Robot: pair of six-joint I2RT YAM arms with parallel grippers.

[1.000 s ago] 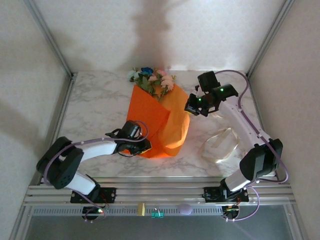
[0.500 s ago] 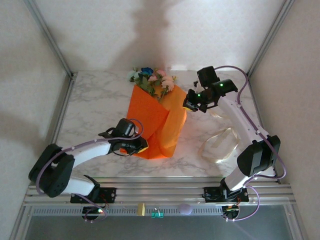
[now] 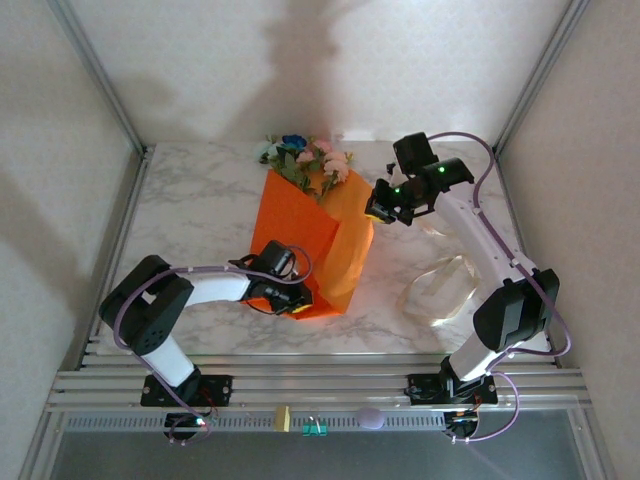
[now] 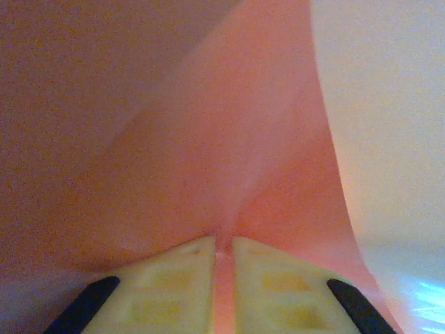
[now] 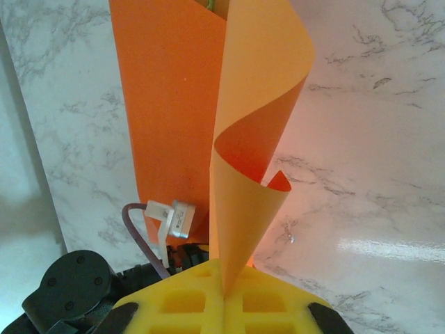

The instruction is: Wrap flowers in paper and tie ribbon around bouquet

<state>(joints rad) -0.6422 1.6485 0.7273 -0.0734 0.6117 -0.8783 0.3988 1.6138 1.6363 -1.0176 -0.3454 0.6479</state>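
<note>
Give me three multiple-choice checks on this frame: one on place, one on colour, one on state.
1. Relative to the paper, the flowers lie: A) at its far end. B) at its near end. C) on the bare table to its right.
2. The paper is: A) blue. B) orange. C) green.
3. The right fingers are: A) open over the table. B) shut on the paper's edge. C) shut on a stem.
Key: A, the blooms poke out past the far edge in the top view; B, the sheet is plainly orange there; B, the right wrist view shows the sheet pinched between them.
</note>
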